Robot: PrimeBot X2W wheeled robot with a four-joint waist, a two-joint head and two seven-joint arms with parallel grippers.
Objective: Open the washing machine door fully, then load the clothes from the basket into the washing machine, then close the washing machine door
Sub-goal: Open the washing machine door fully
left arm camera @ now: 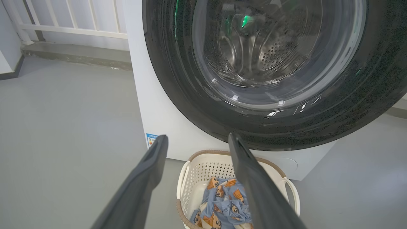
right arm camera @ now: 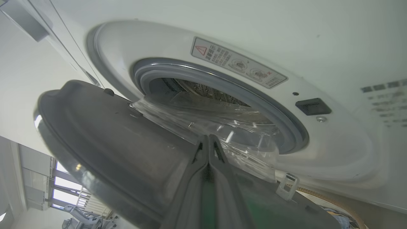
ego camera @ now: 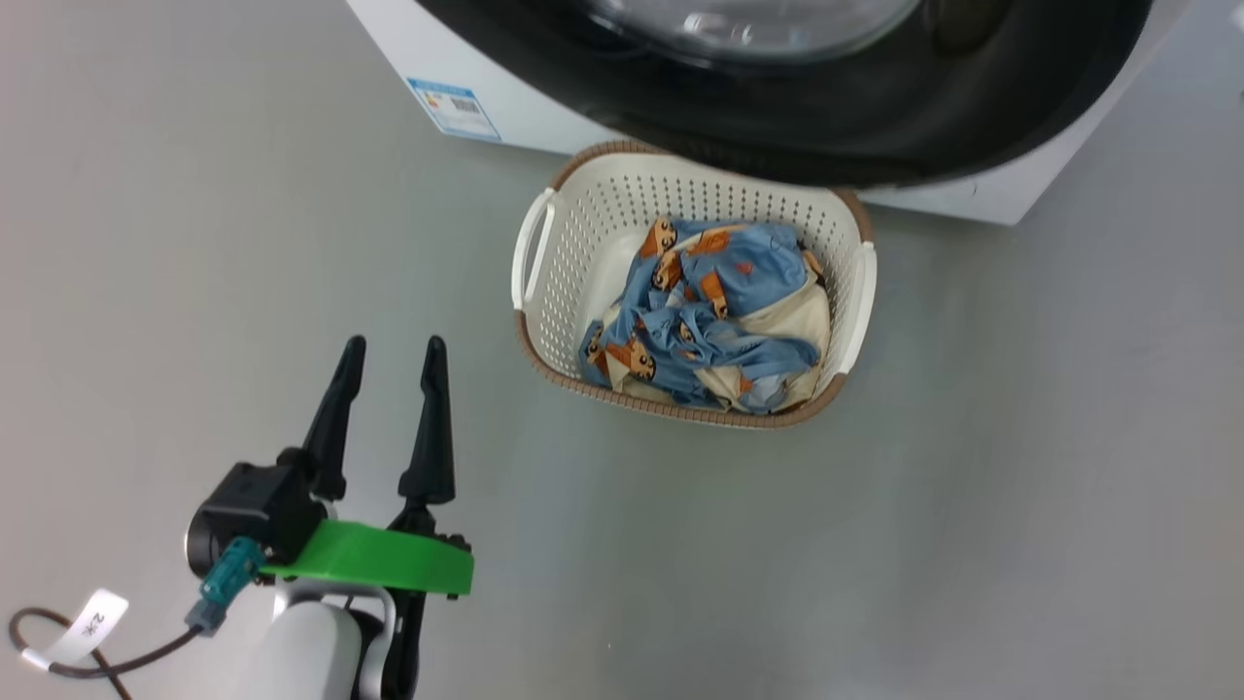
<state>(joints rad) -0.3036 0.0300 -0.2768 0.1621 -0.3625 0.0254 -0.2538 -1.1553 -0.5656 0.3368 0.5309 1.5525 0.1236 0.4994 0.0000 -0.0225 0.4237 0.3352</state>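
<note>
- Head view: the left gripper [ego camera: 395, 342] is wide open, apart from the basket [ego camera: 583, 224], where the clothes [ego camera: 719, 311] lie in a heap.
- Right wrist view: the right gripper [right arm camera: 208, 140] has its fingers pressed together against the inner side of the washing machine door [right arm camera: 105, 133], which stands ajar.
- The clothes look soft and light, so a pinch on a top fold should work.
- The door looks stiff and glossy; it is better to push on the rim.

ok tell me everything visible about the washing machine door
The washing machine door is round, with a wide glossy black rim and a bulging clear glass centre; the drum shows through it. It stands partly open: the right wrist view shows its matte grey inner face and pale latch hook clear of the grey gasket. Its lower rim overhangs the basket. The right gripper, shut, lies along the inner face.
</note>
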